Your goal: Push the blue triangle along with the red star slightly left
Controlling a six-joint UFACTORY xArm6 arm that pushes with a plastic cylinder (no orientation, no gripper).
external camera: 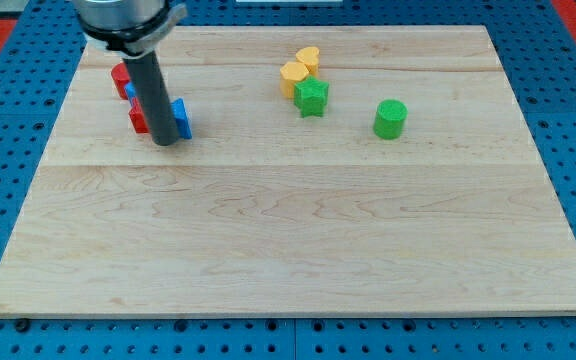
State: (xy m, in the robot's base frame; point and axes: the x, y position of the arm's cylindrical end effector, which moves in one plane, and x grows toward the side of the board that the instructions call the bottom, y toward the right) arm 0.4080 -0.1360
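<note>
Pushing leftward: my tip [167, 142] touches the blue triangle [181, 118] at 8 o'clock, the red star [138, 119] behind. We hold nothing, having no jaws. Next, we judge, a short shove toward 9 o'clock.

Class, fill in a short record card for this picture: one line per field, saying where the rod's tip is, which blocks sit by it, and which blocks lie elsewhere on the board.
Tip: my tip rests on the wooden board, upper left of the view
Beside the tip: blue block to its right, red blocks behind the rod; shapes partly hidden
Top centre: two yellow blocks, touching
Just below them: green star
Further right: green cylinder, standing apart
</note>
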